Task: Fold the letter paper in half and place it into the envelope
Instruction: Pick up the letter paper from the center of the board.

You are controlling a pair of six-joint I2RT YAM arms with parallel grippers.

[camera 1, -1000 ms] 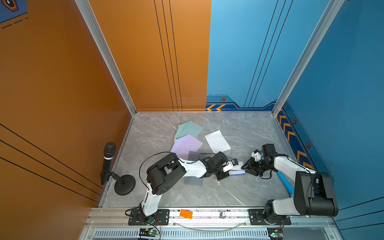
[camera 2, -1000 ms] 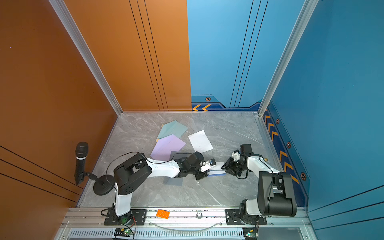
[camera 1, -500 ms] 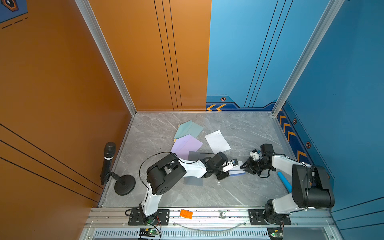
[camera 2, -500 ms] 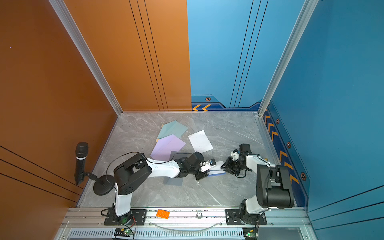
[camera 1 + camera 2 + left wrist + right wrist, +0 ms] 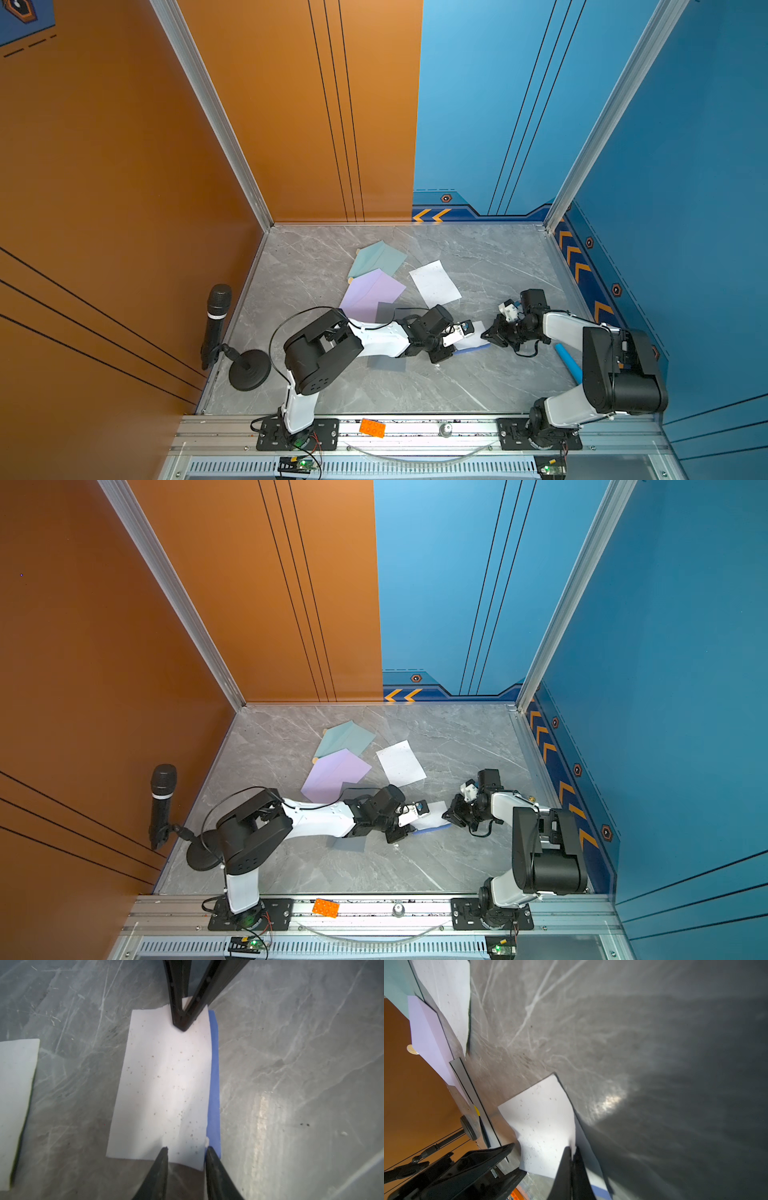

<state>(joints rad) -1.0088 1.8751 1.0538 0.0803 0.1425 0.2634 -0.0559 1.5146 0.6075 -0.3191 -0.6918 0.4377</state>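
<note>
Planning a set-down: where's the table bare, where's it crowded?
Bare: the table strip along the front rail, and the back right corner beyond the white sheet. Crowded: centre, where left hand and right hand meet over the letter paper, and the purple envelope behind them.

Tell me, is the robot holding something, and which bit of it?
The right gripper pinches the speckled white sheet of paper by one short edge. The left gripper is open, holding nothing.
</note>
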